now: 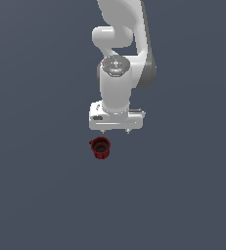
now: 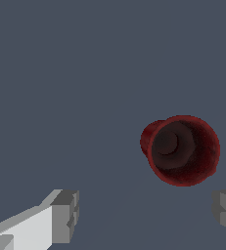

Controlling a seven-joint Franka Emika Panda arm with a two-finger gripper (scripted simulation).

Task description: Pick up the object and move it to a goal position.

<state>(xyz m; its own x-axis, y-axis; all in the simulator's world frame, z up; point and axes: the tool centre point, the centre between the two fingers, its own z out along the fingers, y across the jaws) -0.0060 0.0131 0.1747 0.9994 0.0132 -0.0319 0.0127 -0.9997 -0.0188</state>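
Note:
The object, a small dark red tapered cup (image 1: 101, 148) with ribbed sides and a dark inside, stands upright on the grey floor; a small tab sticks out at its rim. In the wrist view the cup (image 2: 182, 150) shows from above, off to one side of the fingers and apart from them. My gripper (image 1: 115, 131) hangs above the floor, just behind the cup and slightly toward the exterior view's right. Its jaws stand wide apart and hold nothing. Both fingertips (image 2: 65, 216) show in the wrist view, with the gripper's middle (image 2: 146, 212) over bare floor.
The white arm (image 1: 119, 53) rises behind the gripper toward the top of the exterior view. The flat grey floor (image 1: 41, 185) spreads all around the cup.

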